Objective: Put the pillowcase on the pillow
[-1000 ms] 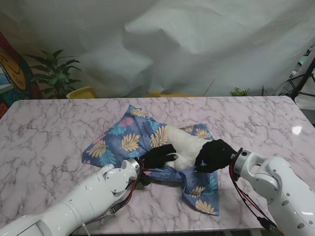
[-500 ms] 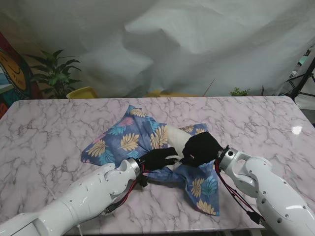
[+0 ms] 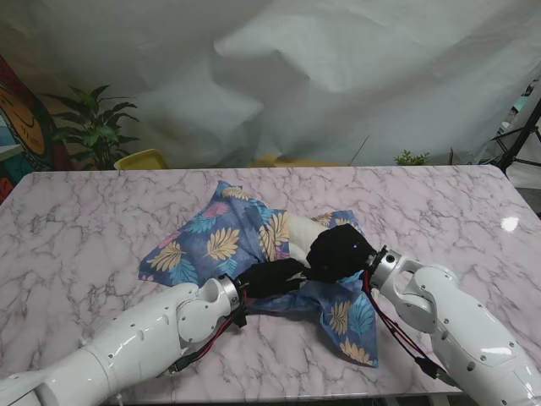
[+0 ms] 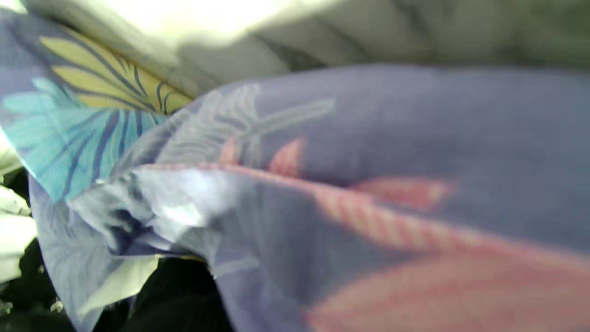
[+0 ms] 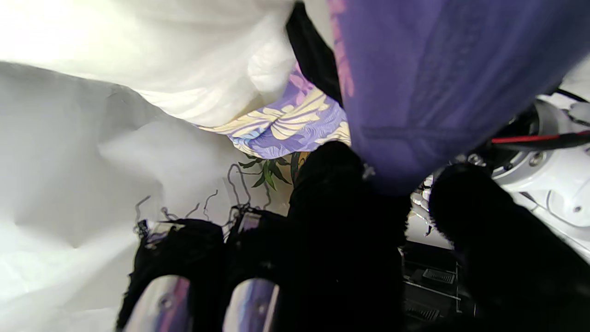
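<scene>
A white pillow (image 3: 306, 238) lies near the middle of the marble table (image 3: 84, 220), partly inside a blue leaf-print pillowcase (image 3: 221, 237); the rest is bare. 2 black-gloved hands meet at the case's open edge: the right hand (image 3: 338, 252) pinches a fold of cloth; the left hand (image 3: 272, 277) is opening at the hem beside it.

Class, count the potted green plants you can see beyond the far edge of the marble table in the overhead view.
2: a large leafy plant at the far left, and a small plant at the far right. Others may be hidden behind the backdrop sheet.
</scene>
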Controlling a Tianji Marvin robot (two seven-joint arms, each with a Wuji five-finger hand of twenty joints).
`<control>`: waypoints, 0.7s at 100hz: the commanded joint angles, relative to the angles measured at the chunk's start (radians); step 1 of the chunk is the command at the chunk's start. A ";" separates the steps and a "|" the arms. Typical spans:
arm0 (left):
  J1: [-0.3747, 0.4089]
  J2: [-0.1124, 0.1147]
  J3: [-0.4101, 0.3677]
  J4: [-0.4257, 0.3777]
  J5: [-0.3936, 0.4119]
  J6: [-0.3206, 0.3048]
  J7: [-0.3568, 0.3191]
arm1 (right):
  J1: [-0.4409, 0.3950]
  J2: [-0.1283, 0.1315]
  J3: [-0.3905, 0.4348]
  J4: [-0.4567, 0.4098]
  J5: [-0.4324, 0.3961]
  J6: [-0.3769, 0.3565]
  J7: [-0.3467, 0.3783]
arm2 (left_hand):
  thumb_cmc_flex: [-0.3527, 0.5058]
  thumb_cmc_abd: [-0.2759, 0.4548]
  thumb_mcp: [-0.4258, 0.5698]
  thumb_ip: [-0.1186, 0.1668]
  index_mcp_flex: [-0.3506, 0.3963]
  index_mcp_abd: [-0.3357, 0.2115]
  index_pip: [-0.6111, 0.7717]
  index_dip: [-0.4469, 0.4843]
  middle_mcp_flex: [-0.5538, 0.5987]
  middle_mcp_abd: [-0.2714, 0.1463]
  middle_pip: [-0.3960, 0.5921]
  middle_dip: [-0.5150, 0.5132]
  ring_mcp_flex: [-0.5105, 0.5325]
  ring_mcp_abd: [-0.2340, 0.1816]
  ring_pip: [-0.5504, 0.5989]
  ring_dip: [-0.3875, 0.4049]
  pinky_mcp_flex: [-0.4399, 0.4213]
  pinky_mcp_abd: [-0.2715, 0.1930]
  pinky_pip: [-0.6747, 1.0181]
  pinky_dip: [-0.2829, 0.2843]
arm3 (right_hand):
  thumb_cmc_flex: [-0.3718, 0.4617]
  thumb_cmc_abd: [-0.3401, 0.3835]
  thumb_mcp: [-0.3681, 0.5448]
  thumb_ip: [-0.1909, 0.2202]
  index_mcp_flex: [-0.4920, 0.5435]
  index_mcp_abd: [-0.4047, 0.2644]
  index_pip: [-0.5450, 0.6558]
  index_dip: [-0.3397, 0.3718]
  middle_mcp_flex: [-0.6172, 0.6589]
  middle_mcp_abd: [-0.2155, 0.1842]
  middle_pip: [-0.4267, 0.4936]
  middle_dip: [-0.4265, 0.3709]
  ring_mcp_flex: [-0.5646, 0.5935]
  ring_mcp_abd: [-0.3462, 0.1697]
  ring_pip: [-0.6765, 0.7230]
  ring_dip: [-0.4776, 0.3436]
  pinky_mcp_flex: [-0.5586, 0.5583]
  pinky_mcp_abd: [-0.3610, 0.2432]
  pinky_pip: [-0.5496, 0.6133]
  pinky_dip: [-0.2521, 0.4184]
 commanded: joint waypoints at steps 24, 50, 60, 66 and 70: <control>-0.022 0.052 0.054 -0.074 0.081 0.001 -0.149 | 0.009 -0.007 0.006 -0.002 0.023 0.004 -0.014 | 0.363 -0.247 -0.065 -0.067 0.097 -0.223 -0.015 -0.028 -0.138 0.012 -0.569 -0.223 -0.478 0.046 -0.981 -0.182 -0.548 0.076 -0.791 -0.017 | -0.047 0.002 0.030 0.002 0.090 0.017 0.691 0.084 0.072 -0.024 -0.009 0.005 0.002 -0.155 0.058 -0.005 0.029 -0.090 0.171 -0.013; 0.092 0.131 -0.174 -0.278 0.005 -0.046 -0.323 | 0.012 -0.009 0.011 0.030 0.055 0.002 0.015 | -0.062 -0.210 0.053 0.053 0.002 -0.108 -0.143 -0.070 -0.148 0.048 -0.601 -0.430 -0.493 0.095 -1.181 -0.547 -0.579 0.162 -1.343 -0.061 | -0.052 0.005 0.033 0.001 0.090 0.017 0.690 0.083 0.070 -0.023 -0.008 0.003 0.002 -0.147 0.049 -0.011 0.027 -0.077 0.162 -0.018; 0.145 0.149 -0.260 -0.360 0.032 -0.040 -0.341 | 0.006 -0.010 0.019 0.032 0.063 -0.004 0.021 | -0.077 -0.208 0.039 0.055 0.012 -0.094 -0.146 -0.055 -0.146 0.052 -0.583 -0.386 -0.495 0.100 -1.166 -0.549 -0.573 0.170 -1.357 -0.040 | -0.053 0.006 0.034 0.001 0.090 0.016 0.690 0.082 0.069 -0.022 -0.008 0.003 0.002 -0.144 0.047 -0.014 0.026 -0.071 0.158 -0.020; 0.172 0.154 -0.305 -0.399 0.053 -0.031 -0.342 | -0.001 -0.010 0.027 0.029 0.067 -0.011 0.026 | -0.079 -0.207 0.039 0.054 0.021 -0.091 -0.141 -0.042 -0.145 0.051 -0.570 -0.343 -0.497 0.097 -1.149 -0.514 -0.557 0.175 -1.359 -0.032 | -0.055 0.007 0.034 0.001 0.089 0.016 0.689 0.082 0.068 -0.022 -0.008 0.003 0.002 -0.142 0.045 -0.016 0.025 -0.068 0.156 -0.021; 0.185 0.156 -0.330 -0.420 0.054 -0.027 -0.347 | -0.007 -0.011 0.034 0.028 0.073 -0.019 0.031 | -0.079 -0.207 0.039 0.054 0.019 -0.089 -0.142 -0.039 -0.145 0.051 -0.569 -0.330 -0.497 0.093 -1.146 -0.501 -0.556 0.175 -1.360 -0.029 | -0.055 0.007 0.034 0.001 0.089 0.015 0.689 0.082 0.068 -0.022 -0.008 0.002 0.002 -0.140 0.043 -0.017 0.025 -0.066 0.155 -0.022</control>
